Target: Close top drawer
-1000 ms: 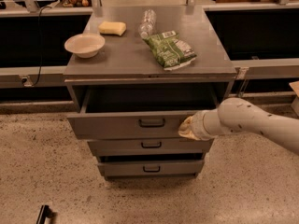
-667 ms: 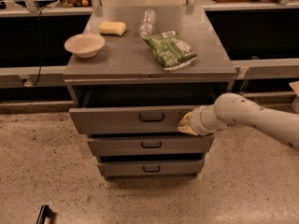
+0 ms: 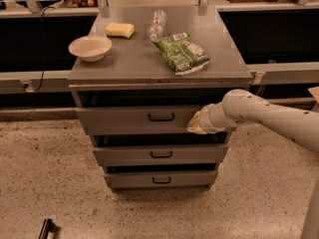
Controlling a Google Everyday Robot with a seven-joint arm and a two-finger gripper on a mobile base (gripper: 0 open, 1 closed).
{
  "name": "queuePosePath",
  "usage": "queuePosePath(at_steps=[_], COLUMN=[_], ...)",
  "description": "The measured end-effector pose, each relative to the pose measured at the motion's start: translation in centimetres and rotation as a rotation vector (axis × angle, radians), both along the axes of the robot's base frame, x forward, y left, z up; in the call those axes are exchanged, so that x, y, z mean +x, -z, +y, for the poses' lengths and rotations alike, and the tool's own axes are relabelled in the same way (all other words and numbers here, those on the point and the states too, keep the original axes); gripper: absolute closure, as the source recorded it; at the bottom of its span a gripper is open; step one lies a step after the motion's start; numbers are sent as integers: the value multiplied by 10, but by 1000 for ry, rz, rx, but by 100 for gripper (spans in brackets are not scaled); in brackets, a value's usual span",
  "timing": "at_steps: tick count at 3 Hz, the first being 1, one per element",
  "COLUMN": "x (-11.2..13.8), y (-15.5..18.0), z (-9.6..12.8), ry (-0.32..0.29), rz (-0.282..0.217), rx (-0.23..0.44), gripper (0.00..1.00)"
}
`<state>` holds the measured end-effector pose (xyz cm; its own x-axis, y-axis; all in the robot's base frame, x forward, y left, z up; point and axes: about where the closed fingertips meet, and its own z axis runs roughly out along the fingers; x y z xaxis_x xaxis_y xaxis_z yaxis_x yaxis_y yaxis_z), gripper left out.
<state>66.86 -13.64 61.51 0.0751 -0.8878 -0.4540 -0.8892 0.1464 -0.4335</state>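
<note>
While the top drawer (image 3: 129,117) stands a little way out of the cabinet, the tool (image 3: 197,123) sits against the right end of its front.

The grey worktop (image 3: 134,63) carries a pale bowl (image 3: 90,48) at the left, a yellow block (image 3: 119,30) behind it, a clear bottle (image 3: 157,24) lying near the back and a green bag (image 3: 182,52) right of centre, close to the front edge. A dark gap shows above the drawer front, whose loop handle (image 3: 161,117) is left of the tool and apart from it. I cannot tell whether the tool is open or closed. The pale arm (image 3: 269,116) reaches in from the right. Two lower drawers (image 3: 161,154) sit beneath, above a speckled floor (image 3: 50,183) that lies open in front and to the left.
</note>
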Motion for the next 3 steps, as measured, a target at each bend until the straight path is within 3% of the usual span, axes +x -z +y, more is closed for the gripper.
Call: queuePosePath(at_steps=[2, 3], x=[5, -34], y=[-1, -7], z=[2, 10], ry=[-1, -30], rz=[-2, 10], rx=[12, 34], gripper=[100, 100])
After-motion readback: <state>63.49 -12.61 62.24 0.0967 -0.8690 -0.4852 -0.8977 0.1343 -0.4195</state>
